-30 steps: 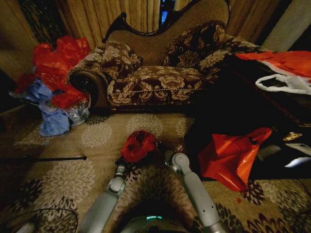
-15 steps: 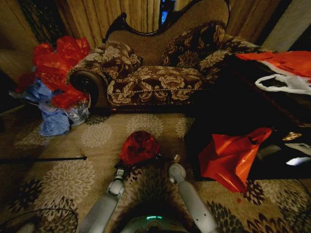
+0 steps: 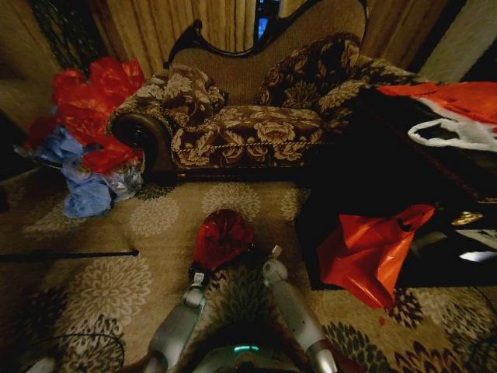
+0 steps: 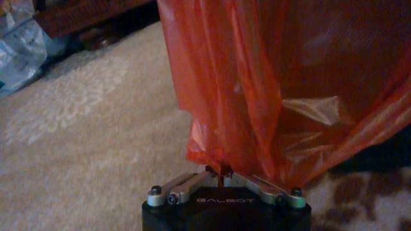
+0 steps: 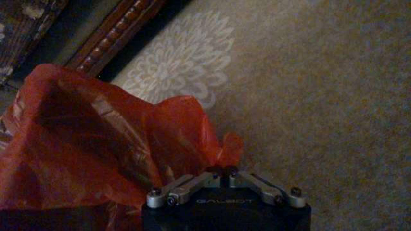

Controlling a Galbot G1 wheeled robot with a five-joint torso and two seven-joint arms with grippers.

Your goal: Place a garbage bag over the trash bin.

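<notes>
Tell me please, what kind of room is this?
Probably a home living room: an ornate floral sofa with a carved dark frame, curtains behind it, and a flower-patterned carpet on the floor.

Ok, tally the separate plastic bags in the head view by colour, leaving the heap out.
Deep red: 1, the garbage bag pinched by both end effectors.
Orange-red: 2, one on the floor, one on the dark table.
White: 1.
Total: 4
</notes>
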